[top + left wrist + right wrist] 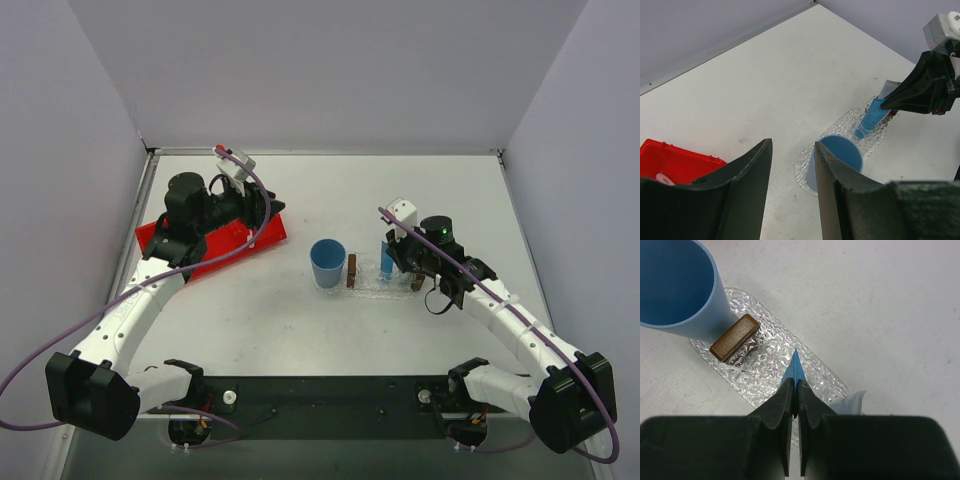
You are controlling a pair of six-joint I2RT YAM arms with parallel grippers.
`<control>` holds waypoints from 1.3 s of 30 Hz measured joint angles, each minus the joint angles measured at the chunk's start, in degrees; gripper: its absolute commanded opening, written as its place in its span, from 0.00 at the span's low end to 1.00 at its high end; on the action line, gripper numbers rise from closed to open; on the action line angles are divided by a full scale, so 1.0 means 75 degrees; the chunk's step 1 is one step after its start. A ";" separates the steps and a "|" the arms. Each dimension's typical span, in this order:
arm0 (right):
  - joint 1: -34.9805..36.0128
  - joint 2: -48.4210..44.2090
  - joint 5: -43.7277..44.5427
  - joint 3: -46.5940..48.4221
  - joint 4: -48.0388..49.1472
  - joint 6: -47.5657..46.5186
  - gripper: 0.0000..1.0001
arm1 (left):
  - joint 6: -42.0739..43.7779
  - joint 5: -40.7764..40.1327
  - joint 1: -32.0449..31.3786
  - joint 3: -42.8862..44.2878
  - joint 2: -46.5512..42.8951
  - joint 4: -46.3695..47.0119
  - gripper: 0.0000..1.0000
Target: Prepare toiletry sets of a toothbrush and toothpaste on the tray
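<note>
Right wrist view: my right gripper (795, 385) is pinched tight on the blue toothpaste (796, 367) — only the tube's flat end pokes out past my fingertips.
Tube's place: it hangs tilted over the middle of the tray (765, 370), lower end down at the bubbly clear surface; I cannot tell whether it touches.
Second tube: the pale toothpaste (850, 402) sits just beside my right finger, mostly hidden, so I cannot say what it rests on.
Tray ends: one brown block (735, 337) at the end nearest the cup, and in the top view another brown block (417, 283) at the far end.
Cup: the blue cup (675, 285) stands upright just beside the first block.
Left side: my left gripper (792, 145) has its jaws partly apart with nothing between them, hovering well away from the tray.
Bin: the red bin (675, 160) lies below my left fingers — only a pale pinkish end of the toothbrush (662, 178) shows inside it.
</note>
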 measured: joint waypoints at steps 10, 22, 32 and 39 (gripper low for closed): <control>-0.0006 0.0000 0.0055 0.0000 0.0029 0.0122 0.00 | 0.0003 0.0003 0.0000 0.0000 0.0000 0.0003 0.49; -0.0047 0.0000 0.0050 -0.0044 0.0111 0.0236 0.00 | 0.0003 0.0035 0.0000 0.0000 0.0000 0.0000 0.49; -0.0114 0.0003 0.0038 -0.0055 0.0140 0.0356 0.00 | 0.0006 0.0041 0.0000 0.0000 0.0000 0.0000 0.49; -0.0152 0.0032 -0.0041 -0.0055 0.0169 0.0376 0.10 | 0.0006 0.0052 0.0000 0.0000 0.0000 0.0000 0.49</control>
